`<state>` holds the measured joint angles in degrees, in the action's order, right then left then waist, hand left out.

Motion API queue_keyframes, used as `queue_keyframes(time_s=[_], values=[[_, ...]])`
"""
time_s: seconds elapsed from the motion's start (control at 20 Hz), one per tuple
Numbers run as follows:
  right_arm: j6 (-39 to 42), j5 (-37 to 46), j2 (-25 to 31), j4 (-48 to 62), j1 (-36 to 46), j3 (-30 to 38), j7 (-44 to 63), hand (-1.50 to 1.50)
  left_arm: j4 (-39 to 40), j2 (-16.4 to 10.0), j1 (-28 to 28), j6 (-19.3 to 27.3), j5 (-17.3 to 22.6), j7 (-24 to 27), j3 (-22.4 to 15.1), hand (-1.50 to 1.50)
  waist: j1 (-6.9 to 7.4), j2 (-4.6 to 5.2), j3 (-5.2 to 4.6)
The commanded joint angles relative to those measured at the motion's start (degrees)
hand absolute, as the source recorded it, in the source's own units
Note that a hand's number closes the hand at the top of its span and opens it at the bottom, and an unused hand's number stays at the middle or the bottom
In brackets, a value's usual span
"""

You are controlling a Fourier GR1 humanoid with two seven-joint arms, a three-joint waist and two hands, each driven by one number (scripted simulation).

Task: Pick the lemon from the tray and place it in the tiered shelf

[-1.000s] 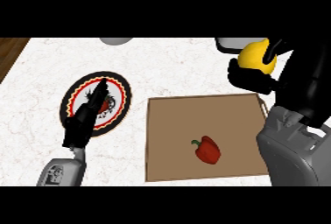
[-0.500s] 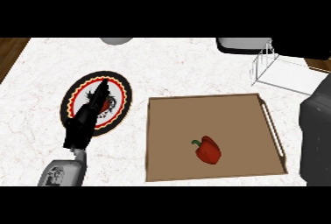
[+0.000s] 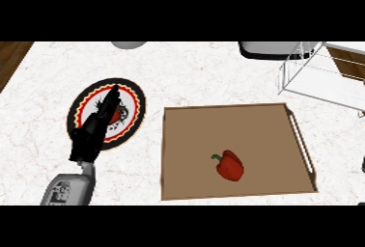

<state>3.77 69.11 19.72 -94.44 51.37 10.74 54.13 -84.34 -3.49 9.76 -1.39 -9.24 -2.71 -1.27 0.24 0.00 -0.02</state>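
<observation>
The brown tray (image 3: 192, 130) lies at centre right of the marble counter and holds only a red bell pepper (image 3: 230, 165). No lemon shows anywhere in the head view. The white wire tiered shelf (image 3: 321, 79) stands at the upper right, partly cut off by the edge. My left hand (image 3: 96, 130) rests open, fingers straight, over a round patterned plate (image 3: 133, 103) left of the tray. My right hand is out of sight.
A grey rounded object (image 3: 128, 44) sits at the counter's far edge, and a grey container (image 3: 274, 49) stands next to the shelf. Wooden floor shows past the counter's left corner (image 3: 10, 58).
One second ago my right hand held the yellow lemon at the upper right. It has since left the view to the right with the lemon. The left hand has stayed put.
</observation>
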Motion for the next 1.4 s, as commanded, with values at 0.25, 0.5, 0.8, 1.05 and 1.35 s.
queue_keyframes(time_s=[0.25, 0.5, 0.8, 1.05, 1.35], values=[[-6.7, 0.3, 7.7, 14.6, 3.4, 2.3, -9.9, 1.50, 5.5, -1.7, 4.2, -0.5, 0.4, 3.1, 3.0, 0.00, 0.09, 0.18, -0.01], [-12.7, 2.4, 9.4, 26.7, 7.6, 2.9, -12.9, 1.50, 4.1, -0.9, 3.0, -1.3, 0.9, 2.1, 1.8, 0.00, 0.63, 0.32, -0.01], [-21.2, 1.2, 11.2, 35.7, 7.5, 3.1, -22.6, 1.50, 0.5, -0.4, 0.6, -1.3, -0.1, 0.4, 0.0, 0.00, 0.94, 0.29, 0.02], [-33.7, -6.7, 7.6, 34.7, 6.0, 9.8, -24.5, 1.50, 2.5, -1.0, 3.4, -1.6, 0.5, 0.3, 1.2, 0.00, 0.99, 0.56, 0.18], [-39.0, -14.7, 10.7, 47.0, 7.4, 13.1, -37.5, 1.50, 1.1, 1.4, 0.2, 0.0, -0.8, 1.6, -0.9, 0.00, 0.99, 0.40, 0.06]])
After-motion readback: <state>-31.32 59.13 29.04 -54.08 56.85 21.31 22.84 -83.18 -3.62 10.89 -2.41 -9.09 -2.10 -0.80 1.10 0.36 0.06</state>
